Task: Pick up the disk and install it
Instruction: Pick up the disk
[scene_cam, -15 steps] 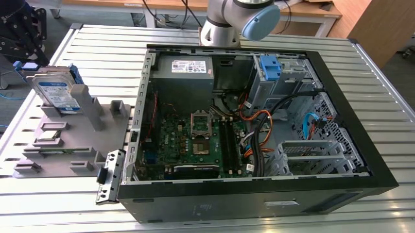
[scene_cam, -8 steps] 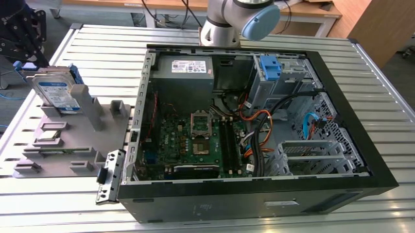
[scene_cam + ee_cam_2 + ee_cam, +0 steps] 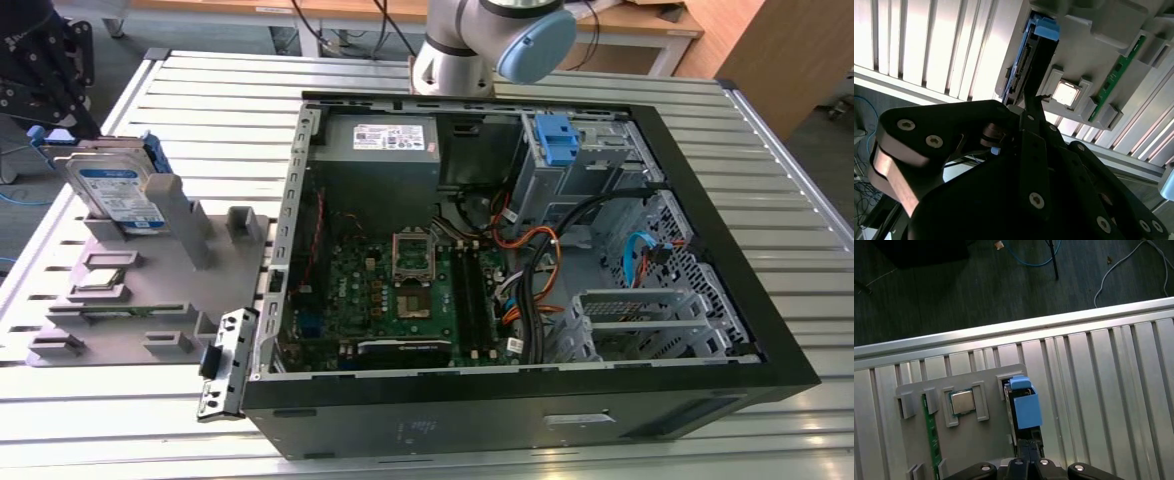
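The disk (image 3: 118,190) is a silver drive with a blue-and-white label in a blue plastic frame. It stands on edge in a grey holder (image 3: 147,300) on the slatted table, at the exterior view's left. My black gripper (image 3: 67,120) hangs above and slightly behind it, apart from it. In both wrist views I look down past the shut fingertips of the gripper (image 3: 1034,100) (image 3: 1027,445) onto the disk's top edge (image 3: 1026,60) and its blue frame (image 3: 1026,410). Nothing is held.
The holder also carries a processor chip (image 3: 961,402) and a green memory stick (image 3: 930,430). An open computer case (image 3: 534,250) lies on the exterior view's right, with a power supply (image 3: 394,135), a motherboard, cables and a blue bracket (image 3: 554,140) at the drive bay.
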